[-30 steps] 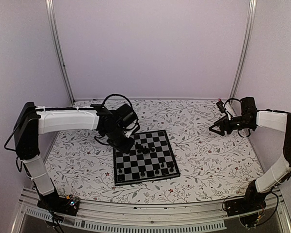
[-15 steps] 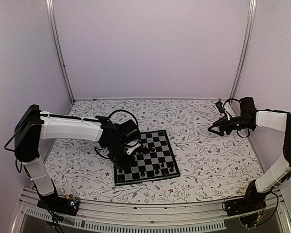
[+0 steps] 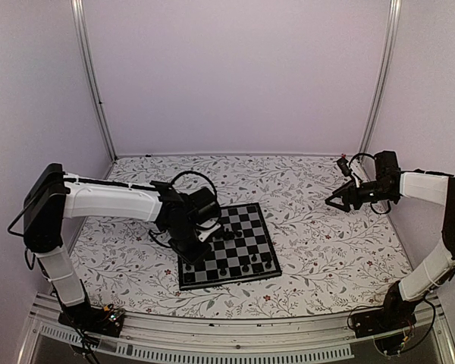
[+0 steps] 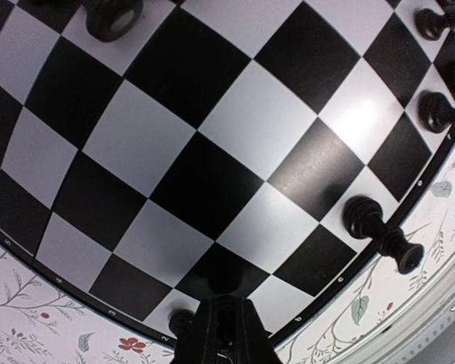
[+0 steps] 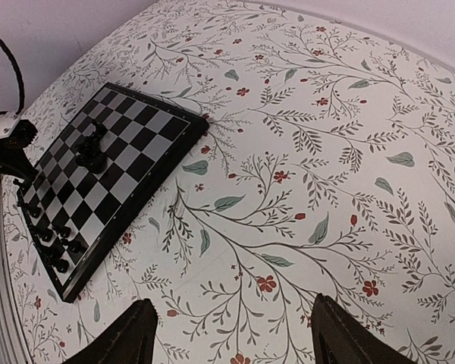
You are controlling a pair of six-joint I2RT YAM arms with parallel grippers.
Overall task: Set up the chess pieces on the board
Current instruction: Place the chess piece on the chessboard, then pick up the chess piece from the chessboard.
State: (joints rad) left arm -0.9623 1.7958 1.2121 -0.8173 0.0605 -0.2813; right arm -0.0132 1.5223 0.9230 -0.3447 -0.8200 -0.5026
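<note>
The board (image 3: 241, 244) lies flat on the table, left of middle. Black chess pieces (image 3: 226, 231) cluster near its middle, and others (image 3: 245, 268) stand along its near edge. My left gripper (image 3: 200, 244) hangs low over the board's left edge. In the left wrist view its fingers (image 4: 224, 326) are shut above a black square of the board (image 4: 212, 152), and a black chess piece is between them. A small piece (image 4: 180, 322) stands right beside them at the border. My right gripper (image 3: 335, 201) is open in the air far to the right, with bare cloth between its fingers (image 5: 140, 337).
A floral table cover (image 3: 318, 250) surrounds the board. Several more pieces (image 4: 364, 216) sit by the board's border in the left wrist view. The right wrist view shows the board (image 5: 136, 159) far off. Walls and metal posts (image 3: 91, 76) close in the back and sides.
The left gripper has come down and towards the board's near left edge, and is still moving slowly. The right arm has not moved.
</note>
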